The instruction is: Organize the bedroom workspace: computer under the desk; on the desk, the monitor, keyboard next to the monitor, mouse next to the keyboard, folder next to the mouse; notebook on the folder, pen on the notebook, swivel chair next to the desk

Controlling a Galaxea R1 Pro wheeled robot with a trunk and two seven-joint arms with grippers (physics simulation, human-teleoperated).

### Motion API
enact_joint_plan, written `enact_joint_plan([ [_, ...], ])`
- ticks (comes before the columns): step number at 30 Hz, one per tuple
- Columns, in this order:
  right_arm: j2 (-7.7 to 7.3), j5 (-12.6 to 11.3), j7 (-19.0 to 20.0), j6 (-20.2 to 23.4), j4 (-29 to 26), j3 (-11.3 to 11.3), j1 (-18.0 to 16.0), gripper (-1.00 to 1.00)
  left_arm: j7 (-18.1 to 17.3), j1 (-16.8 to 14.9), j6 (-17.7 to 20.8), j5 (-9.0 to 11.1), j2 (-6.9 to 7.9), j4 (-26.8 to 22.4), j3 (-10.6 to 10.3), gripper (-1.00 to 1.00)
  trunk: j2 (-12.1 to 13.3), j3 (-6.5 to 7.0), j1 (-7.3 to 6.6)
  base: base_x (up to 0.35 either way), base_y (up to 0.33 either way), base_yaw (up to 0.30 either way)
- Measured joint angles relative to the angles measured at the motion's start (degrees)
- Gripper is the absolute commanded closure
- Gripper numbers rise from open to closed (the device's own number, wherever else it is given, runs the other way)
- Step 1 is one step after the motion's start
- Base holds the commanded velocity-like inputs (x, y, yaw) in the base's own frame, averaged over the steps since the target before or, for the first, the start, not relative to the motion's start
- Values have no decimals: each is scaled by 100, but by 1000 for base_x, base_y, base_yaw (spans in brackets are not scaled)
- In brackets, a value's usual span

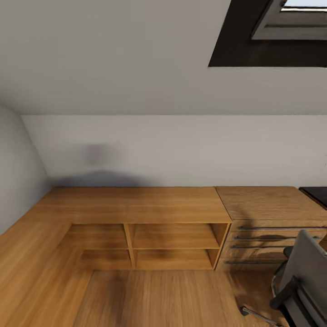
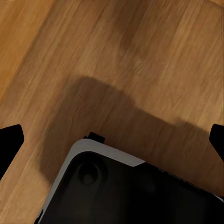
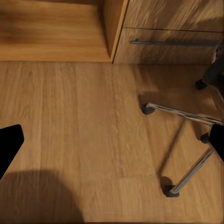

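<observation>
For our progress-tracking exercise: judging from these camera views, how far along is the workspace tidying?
Nothing looks done. The swivel chair stands at the head view's right edge, near the drawers; its wheeled legs rest on the wooden floor. The shelf unit has a bare top. Both grippers look open and hold nothing. Whether the folder lies on the seat cannot be told. All placing steps remain.

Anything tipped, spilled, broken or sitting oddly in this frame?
Nothing stands out. The wooden shelf unit and drawer unit look intact, and the swivel chair stands upright on its wheeled base beside the drawers.
</observation>
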Motion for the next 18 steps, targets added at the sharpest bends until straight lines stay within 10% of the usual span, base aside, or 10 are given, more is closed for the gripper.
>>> enact_joint_plan([
  [18, 0, 3, 0, -12, 0, 0, 0, -100, 0, 0, -1, 0, 0, 0, 0, -100, 0, -28, 0, 0, 0, -238],
])
